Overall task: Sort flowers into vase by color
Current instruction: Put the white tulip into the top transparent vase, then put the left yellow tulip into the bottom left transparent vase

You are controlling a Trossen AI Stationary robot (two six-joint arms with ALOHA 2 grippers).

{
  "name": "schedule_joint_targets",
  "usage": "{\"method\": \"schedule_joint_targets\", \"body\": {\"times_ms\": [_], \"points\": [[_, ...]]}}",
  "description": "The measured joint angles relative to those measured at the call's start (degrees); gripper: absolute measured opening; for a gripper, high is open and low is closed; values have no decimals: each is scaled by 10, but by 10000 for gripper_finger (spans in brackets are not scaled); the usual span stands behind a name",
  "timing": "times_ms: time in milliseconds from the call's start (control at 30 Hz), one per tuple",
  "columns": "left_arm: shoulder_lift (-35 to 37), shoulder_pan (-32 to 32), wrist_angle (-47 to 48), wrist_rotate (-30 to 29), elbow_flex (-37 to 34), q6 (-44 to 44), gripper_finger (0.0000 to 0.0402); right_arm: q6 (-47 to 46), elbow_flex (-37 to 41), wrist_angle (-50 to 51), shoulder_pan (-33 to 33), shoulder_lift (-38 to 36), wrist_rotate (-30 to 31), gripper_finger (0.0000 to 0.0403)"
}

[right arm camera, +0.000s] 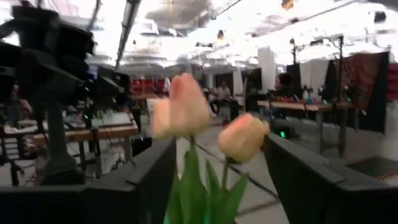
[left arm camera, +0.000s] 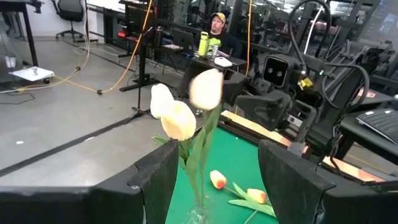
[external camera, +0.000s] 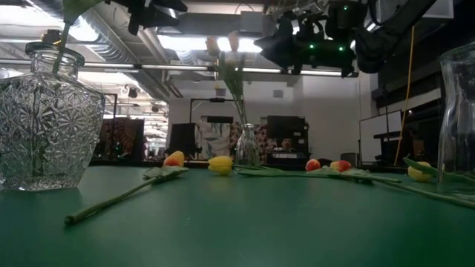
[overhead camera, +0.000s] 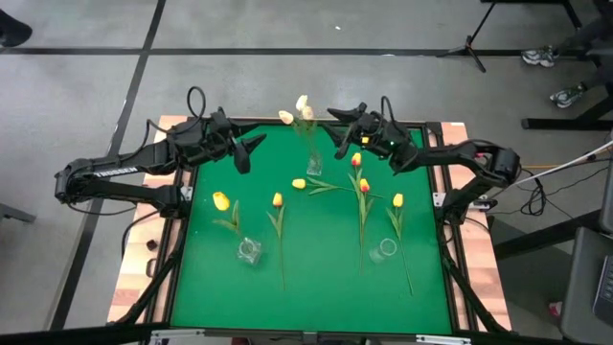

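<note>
While I'm hovering the right claw [overhead camera: 343, 144] beside the back vase [overhead camera: 314, 163], its fingers are standing wide apart and gripping nothing; the white tulips [overhead camera: 301, 109] are sitting in that vase, heads leaning past the surface's far edge. The left claw [overhead camera: 251, 151] is waiting just on the other side, also spread wide and empty.

I'm judging these flowers as very light, with thin stems that bend, and heads that are soft and would crush, so I'm planning to pinch low to mid stem, never the bloom. Five are lying flat on the green surface [overhead camera: 211, 287]: yellow ones [overhead camera: 221, 201] toward the left and middle, orange-red ones [overhead camera: 363, 186] right of centre. Two more clear vases, the left vase [overhead camera: 250, 251] and the right vase [overhead camera: 383, 250], are standing nearer me, and glass like that is tipping easily if I'm nudging it.

The felt is looking grippy, so stems shouldn't be sliding. Behind the surface, a workshop with benches and cables is showing, and a person [left arm camera: 217, 28] is sitting at a desk.
</note>
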State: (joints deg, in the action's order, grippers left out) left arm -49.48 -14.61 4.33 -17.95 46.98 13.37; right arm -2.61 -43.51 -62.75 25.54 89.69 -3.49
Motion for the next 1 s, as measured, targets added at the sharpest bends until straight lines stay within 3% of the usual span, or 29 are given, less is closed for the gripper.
{"method": "schedule_joint_targets", "body": {"times_ms": [267,633,800,1000], "points": [[0,0,35,0,0,0,217,31,0,167,0,-93,31,261],[0,0,46,0,0,0,217,29,0,558,0,-270,106,257],[0,0,47,0,0,1,217,-42,0,680,0,-281,163,257],[0,0,47,0,0,1,217,-113,0,755,0,-261,229,257]]}}
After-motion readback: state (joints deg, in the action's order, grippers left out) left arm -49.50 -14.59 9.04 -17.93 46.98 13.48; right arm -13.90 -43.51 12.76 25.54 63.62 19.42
